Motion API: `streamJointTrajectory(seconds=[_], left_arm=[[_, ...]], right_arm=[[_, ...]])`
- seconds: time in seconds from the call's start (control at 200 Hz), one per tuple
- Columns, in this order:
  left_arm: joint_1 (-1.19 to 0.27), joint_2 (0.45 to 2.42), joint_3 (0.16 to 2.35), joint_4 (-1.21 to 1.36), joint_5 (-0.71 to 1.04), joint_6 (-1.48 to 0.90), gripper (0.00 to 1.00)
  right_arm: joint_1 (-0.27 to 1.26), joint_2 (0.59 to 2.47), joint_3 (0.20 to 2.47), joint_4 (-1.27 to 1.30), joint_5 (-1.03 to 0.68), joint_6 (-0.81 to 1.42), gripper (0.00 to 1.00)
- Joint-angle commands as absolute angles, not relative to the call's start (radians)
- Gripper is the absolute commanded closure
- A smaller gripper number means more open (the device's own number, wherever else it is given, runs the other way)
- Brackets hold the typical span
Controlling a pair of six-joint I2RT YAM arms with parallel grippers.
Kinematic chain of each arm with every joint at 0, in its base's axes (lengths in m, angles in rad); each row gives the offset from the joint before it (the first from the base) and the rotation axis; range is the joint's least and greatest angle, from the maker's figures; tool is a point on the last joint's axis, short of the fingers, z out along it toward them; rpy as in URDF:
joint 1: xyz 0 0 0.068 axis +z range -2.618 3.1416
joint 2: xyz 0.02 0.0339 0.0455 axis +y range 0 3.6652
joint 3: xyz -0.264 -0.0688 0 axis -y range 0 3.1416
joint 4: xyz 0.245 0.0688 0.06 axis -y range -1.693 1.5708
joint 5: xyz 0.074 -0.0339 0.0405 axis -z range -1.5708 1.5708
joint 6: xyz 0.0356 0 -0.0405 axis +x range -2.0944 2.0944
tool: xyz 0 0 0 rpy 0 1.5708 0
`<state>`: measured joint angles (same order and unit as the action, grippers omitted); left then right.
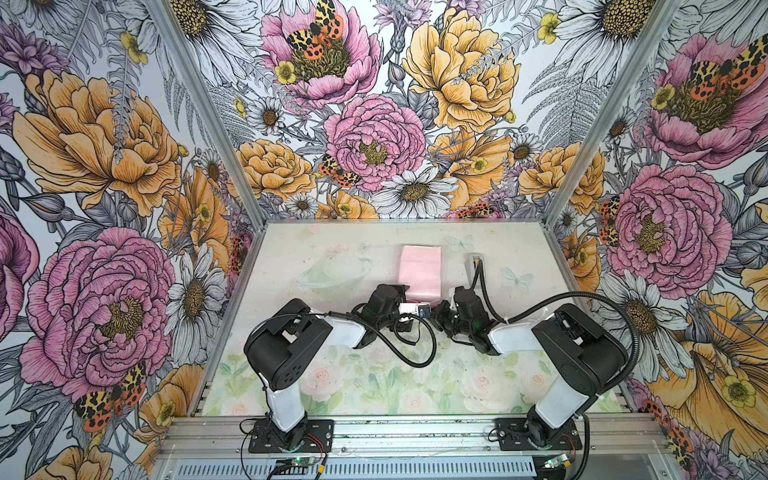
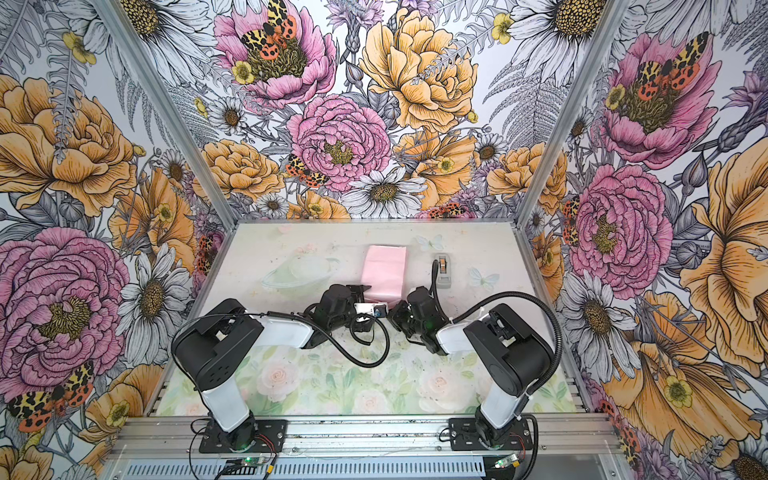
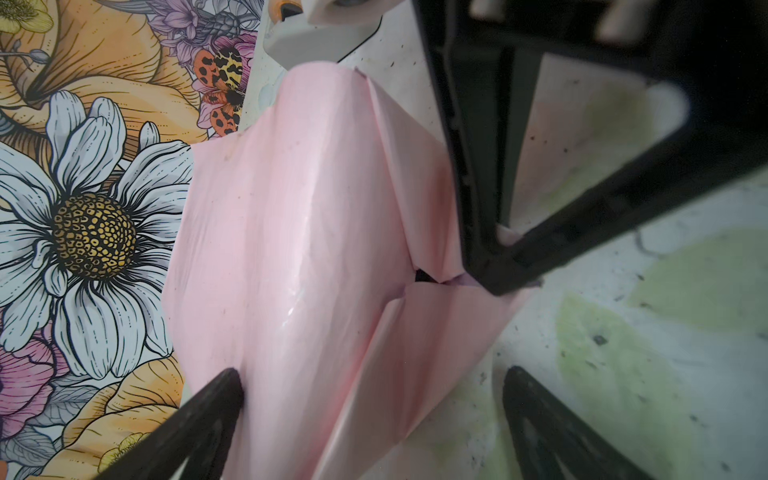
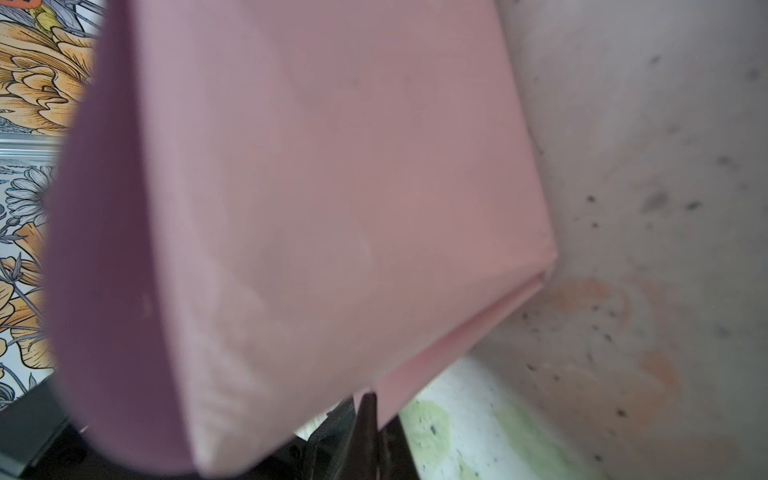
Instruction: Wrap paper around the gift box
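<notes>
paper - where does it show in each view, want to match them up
both top views: the paper is a pink packet in the back half of the table, near the centre
left wrist: it fills the middle
right wrist: it fills most of the picture
shared landmark: the pale speckled table beside it

Creased, faintly glossy pink paper

A small grey tape dispenser (an orange bit at 1 end) stands on the bench beyond the right gripper, near but apart. The bench is pale, rose-printed and dark-speckled. 3 flowered walls enclose it.
</notes>
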<state>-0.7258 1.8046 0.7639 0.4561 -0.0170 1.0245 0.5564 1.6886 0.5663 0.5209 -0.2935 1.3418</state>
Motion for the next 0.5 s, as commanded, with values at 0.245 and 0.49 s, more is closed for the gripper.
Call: streamJointTrajectory(seconds=[0.245, 0.49], left_arm=[[-0.767, 1.867, 0.801, 0.410, -0.135, 0.973, 0.11], [-0.779, 1.845, 0.801, 0.397, -0.148, 0.937, 0.13]], right_arm=[[0.540, 1.666, 0.596, 0.523, -0.302, 1.321, 1.00], [0.529, 1.661, 0.590, 0.525, -0.298, 1.316, 1.00]])
